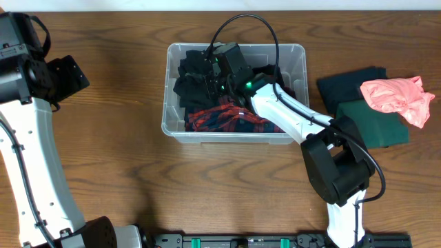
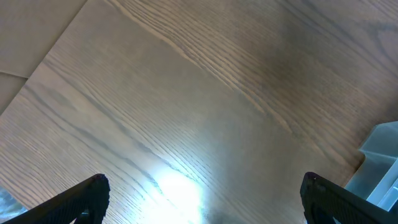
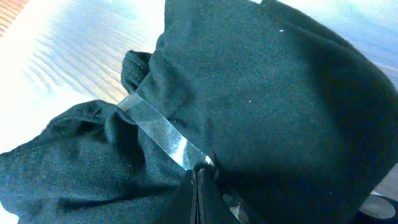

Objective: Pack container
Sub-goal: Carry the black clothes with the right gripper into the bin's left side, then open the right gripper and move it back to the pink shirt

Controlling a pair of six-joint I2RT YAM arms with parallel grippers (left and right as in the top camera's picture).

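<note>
The clear plastic container (image 1: 298, 55) stands mid-table and holds a black garment (image 1: 196, 79) and a red-and-dark patterned one (image 1: 224, 118). My right gripper (image 1: 215, 69) reaches into its far left part. In the right wrist view the fingers (image 3: 202, 171) are pressed together on a fold of the black garment (image 3: 280, 93), which lies inside the container. My left gripper (image 2: 205, 186) is open and empty above bare wood, left of the container, whose corner shows in the left wrist view (image 2: 379, 162).
To the right of the container lie a folded dark navy garment (image 1: 348, 83), a folded green one (image 1: 375, 127) and a crumpled pink cloth (image 1: 396, 96). The right arm's base (image 1: 302, 240) stands in front of the container's right end.
</note>
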